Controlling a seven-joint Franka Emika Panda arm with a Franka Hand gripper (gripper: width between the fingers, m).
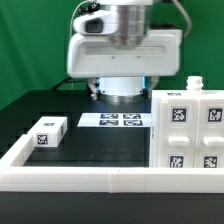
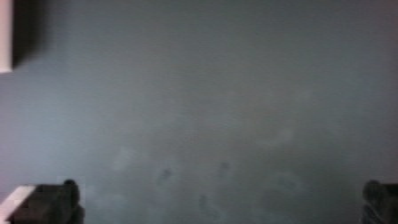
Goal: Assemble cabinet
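Observation:
The cabinet [image 1: 187,132], a large white box with several black-and-white tags on its face, stands at the exterior view's right. A smaller white tagged block [image 1: 47,133] lies apart from it at the exterior view's left. My gripper [image 2: 222,205] hangs over bare table, nearer the exterior camera than the marker board [image 1: 119,121]. In the wrist view its two dark fingertips [image 2: 54,200] stand wide apart at the frame's edges, with only bare dark table between them. It holds nothing.
A long low white border rail [image 1: 80,180] runs along the front and up the exterior view's left side. A white edge [image 2: 6,40] shows at the rim of the wrist view; I cannot tell what it is.

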